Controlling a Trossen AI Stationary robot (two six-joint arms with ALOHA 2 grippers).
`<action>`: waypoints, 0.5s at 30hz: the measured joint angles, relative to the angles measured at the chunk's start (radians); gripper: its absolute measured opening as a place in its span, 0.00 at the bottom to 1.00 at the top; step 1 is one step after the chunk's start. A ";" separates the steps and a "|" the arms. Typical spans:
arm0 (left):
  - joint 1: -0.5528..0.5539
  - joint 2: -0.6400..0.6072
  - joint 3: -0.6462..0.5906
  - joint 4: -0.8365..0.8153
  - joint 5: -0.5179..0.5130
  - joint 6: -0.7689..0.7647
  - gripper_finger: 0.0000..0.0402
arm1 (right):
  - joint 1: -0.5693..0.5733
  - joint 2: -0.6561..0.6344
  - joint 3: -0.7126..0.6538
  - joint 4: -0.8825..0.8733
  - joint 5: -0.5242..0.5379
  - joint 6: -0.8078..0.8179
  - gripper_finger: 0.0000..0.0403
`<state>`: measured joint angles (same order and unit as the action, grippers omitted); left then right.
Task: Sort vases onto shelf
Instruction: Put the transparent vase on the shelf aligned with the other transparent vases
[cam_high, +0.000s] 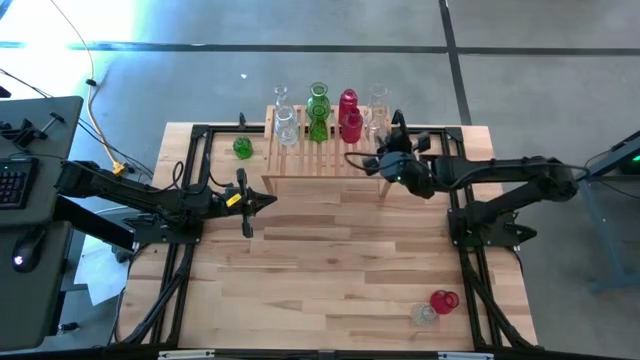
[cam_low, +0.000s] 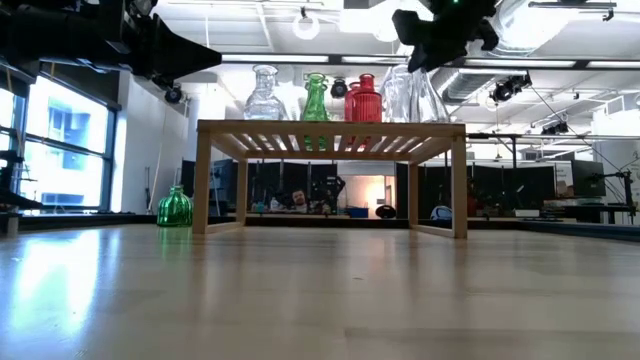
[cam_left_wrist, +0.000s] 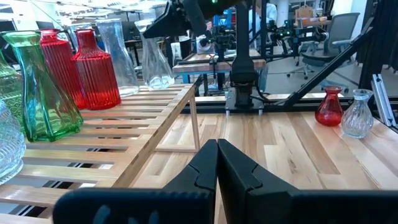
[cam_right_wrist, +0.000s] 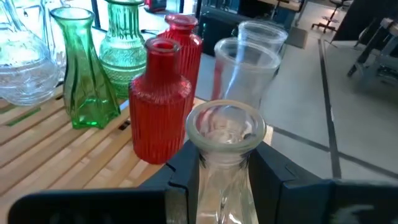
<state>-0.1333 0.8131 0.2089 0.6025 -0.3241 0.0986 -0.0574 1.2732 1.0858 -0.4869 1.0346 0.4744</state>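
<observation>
On the far half of the table (cam_high: 330, 270):
Shelf: a low light-wood shelf (cam_high: 325, 160) with a slatted top, standing near the far edge.
Vases on shelf: two clear vases (cam_high: 285, 125) at one end, two green vases (cam_high: 318, 110) in the middle, two red vases (cam_high: 349, 115) beside them, then two clear flared vases (cam_right_wrist: 255, 53).
Right gripper: the right gripper (cam_right_wrist: 221, 174) sits over the shelf's right end, its fingers part open at the neck of a clear bottle (cam_right_wrist: 225, 143), just beside the nearer red one.
Left gripper: the left gripper (cam_high: 268, 200) hovers above the table in front of the shelf's left end, fingers pressed together, holding nothing.
Off the shelf, left: a round green vase (cam_high: 243, 148) stands on the table beside the shelf's left leg.
Off the shelf, near right corner: a small red vase (cam_high: 443, 300) and a small clear vase (cam_high: 425, 315), side by side.
</observation>
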 joint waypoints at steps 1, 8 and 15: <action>0.000 0.000 0.000 0.000 0.000 0.000 0.00 | -0.005 0.000 -0.015 0.018 -0.005 0.002 0.20; 0.000 0.000 0.000 0.000 0.000 0.000 0.00 | -0.013 -0.067 -0.111 0.132 0.007 0.019 0.20; 0.000 0.000 0.000 0.001 0.000 0.002 0.00 | -0.013 -0.114 -0.122 0.156 -0.012 0.044 0.20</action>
<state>-0.1333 0.8131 0.2089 0.6033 -0.3241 0.1003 -0.0706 1.1595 0.9638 -0.3313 1.0225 0.5184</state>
